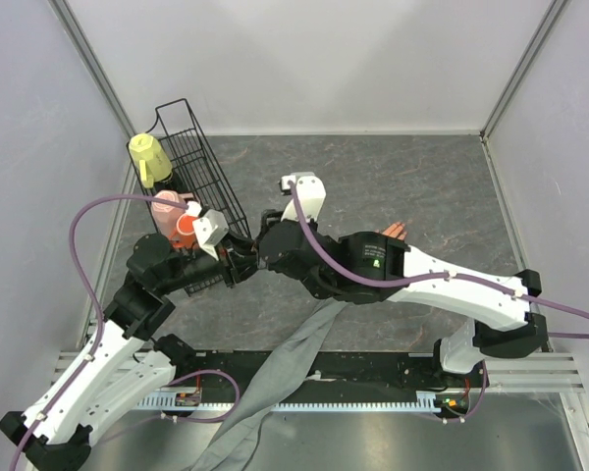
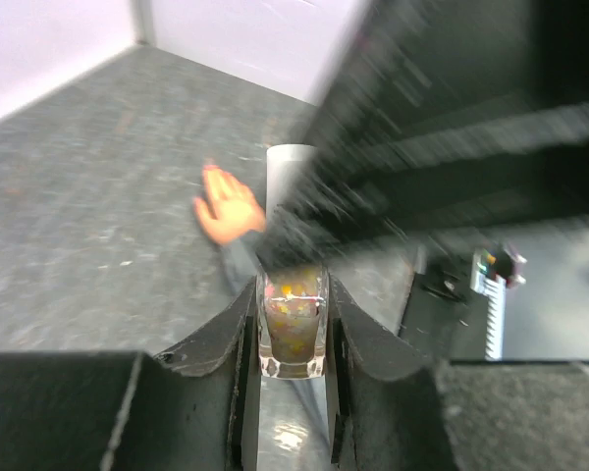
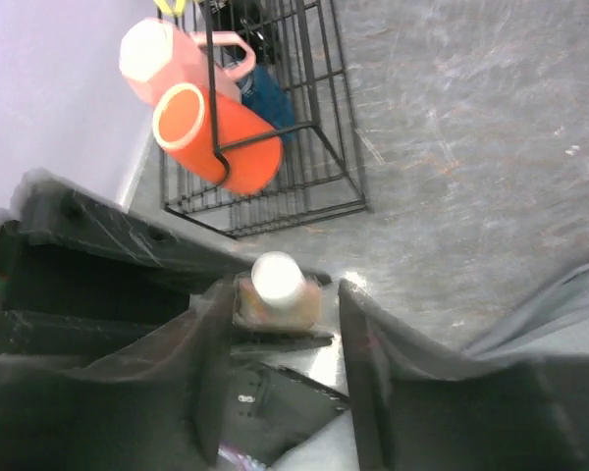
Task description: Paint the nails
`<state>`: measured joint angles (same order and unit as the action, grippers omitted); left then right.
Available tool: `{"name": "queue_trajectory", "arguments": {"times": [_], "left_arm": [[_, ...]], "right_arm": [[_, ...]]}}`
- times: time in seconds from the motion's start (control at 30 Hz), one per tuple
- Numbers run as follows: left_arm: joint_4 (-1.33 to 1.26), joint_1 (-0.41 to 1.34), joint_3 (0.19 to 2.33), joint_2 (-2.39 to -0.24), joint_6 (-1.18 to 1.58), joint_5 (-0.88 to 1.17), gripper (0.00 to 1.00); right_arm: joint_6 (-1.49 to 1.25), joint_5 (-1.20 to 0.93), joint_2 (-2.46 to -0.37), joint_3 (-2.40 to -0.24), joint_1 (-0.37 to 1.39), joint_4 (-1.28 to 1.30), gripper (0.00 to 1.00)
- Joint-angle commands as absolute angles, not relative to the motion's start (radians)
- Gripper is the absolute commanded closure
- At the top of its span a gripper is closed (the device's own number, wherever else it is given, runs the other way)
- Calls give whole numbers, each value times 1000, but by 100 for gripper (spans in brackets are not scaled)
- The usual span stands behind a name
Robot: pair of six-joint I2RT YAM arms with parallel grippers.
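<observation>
My left gripper [image 2: 293,299] is shut on a small glass nail polish bottle [image 2: 293,329] with glittery orange-pink contents and a white cap [image 2: 289,169]. In the top view, my left gripper [image 1: 242,261] meets my right gripper [image 1: 266,242] at mid-table. My right gripper [image 3: 285,291] is open, with its fingers either side of the white cap [image 3: 277,276] and not closed on it. The peach mannequin hand [image 2: 227,209] lies on the table beyond the bottle. It peeks out behind my right arm in the top view [image 1: 396,232]. Its nails are too small to make out. Its grey sleeve [image 1: 280,388] trails toward the near edge.
A black wire rack [image 1: 204,165] stands at the back left. It holds a yellow cup [image 1: 149,158], a pink container [image 3: 165,51] and an orange cup [image 3: 218,139]. White walls enclose the grey table [image 1: 412,177].
</observation>
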<state>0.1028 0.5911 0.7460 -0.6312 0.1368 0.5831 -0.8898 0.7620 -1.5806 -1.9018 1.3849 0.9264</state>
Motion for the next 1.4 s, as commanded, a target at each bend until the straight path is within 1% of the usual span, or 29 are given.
{"name": "queue_trajectory", "arguments": {"times": [0.0,0.03,0.07,0.1,0.17,0.2,0.23,0.3,0.33,0.43,0.47,0.5,0.57,0.63,0.7,0.8,0.9,1.0,1.1,1.13,1.37], "left_arm": [[70,572,770,-594,143,506,98],[89,574,776,-589,141,543,98],[112,572,782,-586,138,563,98],[133,572,793,-583,138,605,98],[184,572,801,-569,140,653,98],[201,572,807,-563,146,696,98],[231,572,811,-554,149,722,98],[253,572,821,-548,166,815,98],[270,572,822,-545,173,846,98],[276,572,834,-540,218,983,98],[278,572,841,-540,239,1014,98],[276,572,844,-540,250,1061,98],[278,572,853,-541,274,1094,98],[276,572,859,-540,288,1117,98],[278,572,867,-540,299,1123,98],[278,572,871,-540,304,1121,98],[278,572,874,-543,304,1115,98],[279,572,874,-542,304,1109,98],[278,572,873,-537,304,1106,98],[278,572,871,-538,305,1106,98],[276,572,880,-543,299,1103,98]], "right_arm": [[-824,720,-1582,-1954,1419,994,34],[-799,700,-1566,-1962,1420,996,27],[-772,687,-1554,-1962,1420,983,17],[-702,666,-1542,-1963,1420,979,13],[-622,600,-1502,-1968,1417,971,10],[-535,582,-1474,-1968,1414,971,7],[-499,528,-1464,-1964,1405,973,4],[-424,429,-1433,-1959,1362,971,4],[-347,290,-1425,-1954,1347,966,6],[-209,67,-1378,-1890,1306,908,15],[-189,-74,-1365,-1876,1296,896,16],[-170,-125,-1359,-1870,1280,887,18],[-128,-225,-1364,-1882,1267,885,23],[-112,-274,-1384,-1904,1244,891,31],[-91,-351,-1410,-1928,1232,894,32],[-72,-408,-1437,-1953,1226,896,34],[-69,-408,-1462,-1979,1224,903,34],[-68,-417,-1480,-1997,1223,904,41],[-64,-416,-1483,-2005,1223,904,44],[-63,-419,-1488,-2006,1221,905,49],[-57,-451,-1516,-2017,1221,919,59]]}}
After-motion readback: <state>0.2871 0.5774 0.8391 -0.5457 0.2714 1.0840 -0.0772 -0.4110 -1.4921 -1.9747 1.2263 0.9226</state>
